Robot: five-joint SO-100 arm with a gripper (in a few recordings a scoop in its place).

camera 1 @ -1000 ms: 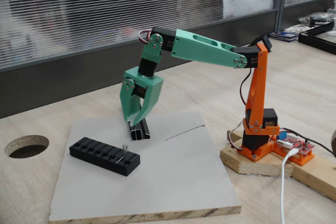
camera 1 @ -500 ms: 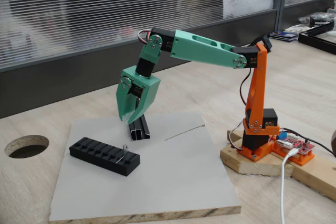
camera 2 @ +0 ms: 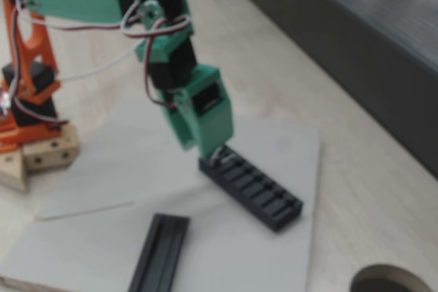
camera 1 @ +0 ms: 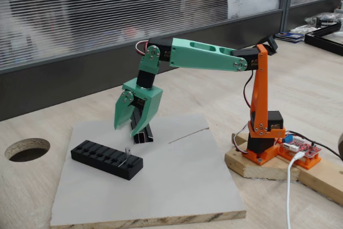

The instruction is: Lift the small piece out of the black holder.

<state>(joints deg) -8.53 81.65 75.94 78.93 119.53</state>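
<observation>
The black holder (camera 1: 106, 159) is lying on the grey board (camera 1: 177, 186), a long low slotted block, and the small piece (camera 1: 127, 154) is standing in a slot near its right end in a fixed view, one thin leg poking up above the top, the other leg appearing to lie along the block. The arm is reaching out from its orange base, and the gripper (camera 1: 126, 127) is hanging above and behind the holder, beside the black rail (camera 1: 143, 132), well apart from the piece, carrying nothing. Its jaws are looking parted at the tips, though only narrowly. In a fixed view from the other side the gripper (camera 2: 213, 152) is hovering by the far end of the holder (camera 2: 252, 187); blur is hiding the piece there. Judging by looks: the piece is thin bent metal, very light, stiff, smooth and likely slippery, easily flicked away or tipped in the slot. The upright leg seems the only place to pinch, fingertips closing squarely on its flat faces, then drawing straight up.
</observation>
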